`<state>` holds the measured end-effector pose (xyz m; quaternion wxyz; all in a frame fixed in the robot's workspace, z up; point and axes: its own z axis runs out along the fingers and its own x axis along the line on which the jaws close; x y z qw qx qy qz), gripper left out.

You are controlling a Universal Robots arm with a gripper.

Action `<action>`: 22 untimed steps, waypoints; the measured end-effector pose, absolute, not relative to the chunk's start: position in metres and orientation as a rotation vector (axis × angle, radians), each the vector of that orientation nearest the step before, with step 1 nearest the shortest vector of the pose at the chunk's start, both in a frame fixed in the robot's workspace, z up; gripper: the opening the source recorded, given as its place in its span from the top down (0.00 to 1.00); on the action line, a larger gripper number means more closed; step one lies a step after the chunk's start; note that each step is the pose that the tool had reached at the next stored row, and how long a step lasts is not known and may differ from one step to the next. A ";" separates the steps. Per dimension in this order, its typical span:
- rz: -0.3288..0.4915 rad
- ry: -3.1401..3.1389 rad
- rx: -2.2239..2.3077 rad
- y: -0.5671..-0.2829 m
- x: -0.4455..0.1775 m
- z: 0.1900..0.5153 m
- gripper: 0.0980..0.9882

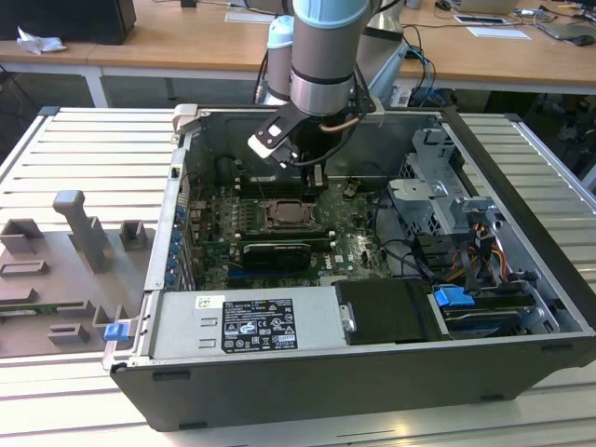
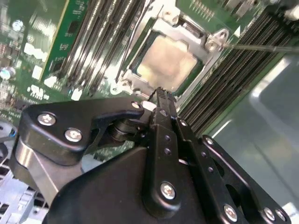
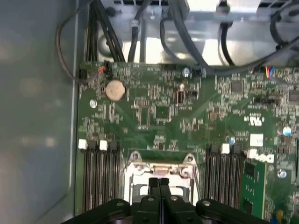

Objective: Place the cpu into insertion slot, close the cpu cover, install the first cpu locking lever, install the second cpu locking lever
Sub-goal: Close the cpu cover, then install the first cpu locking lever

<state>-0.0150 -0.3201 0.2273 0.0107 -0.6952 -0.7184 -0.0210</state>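
The cpu (image 2: 167, 63), pale and silvery, lies in the insertion slot (image 1: 284, 214) on the green board inside the open case. The silvery cpu cover (image 2: 184, 29) frames the cpu and looks folded down over it; its hinge end also shows in the first wrist view (image 3: 159, 169). A thin metal locking lever (image 2: 261, 46) sticks out sideways from the socket corner, over the memory slots. My black gripper (image 2: 161, 95) hangs just above the socket edge, shut, its fingertips (image 3: 153, 183) pressed together with nothing between them. In the exterior view the gripper (image 1: 317, 177) sits slightly behind the socket.
Long black memory slots (image 3: 100, 182) flank the socket on both sides. A black graphics card (image 1: 270, 253) lies in front of it, then the power supply (image 1: 247, 321). The drive cage (image 1: 447, 186) and cables (image 1: 484, 251) fill the exterior view's right. The grey case wall (image 3: 32, 116) is close by.
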 end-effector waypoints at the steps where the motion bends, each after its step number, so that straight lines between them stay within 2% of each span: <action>1: -0.065 -2.242 -2.170 -0.320 -0.021 0.226 0.99; 22: -0.064 -2.241 -2.169 -0.320 -0.036 0.226 0.99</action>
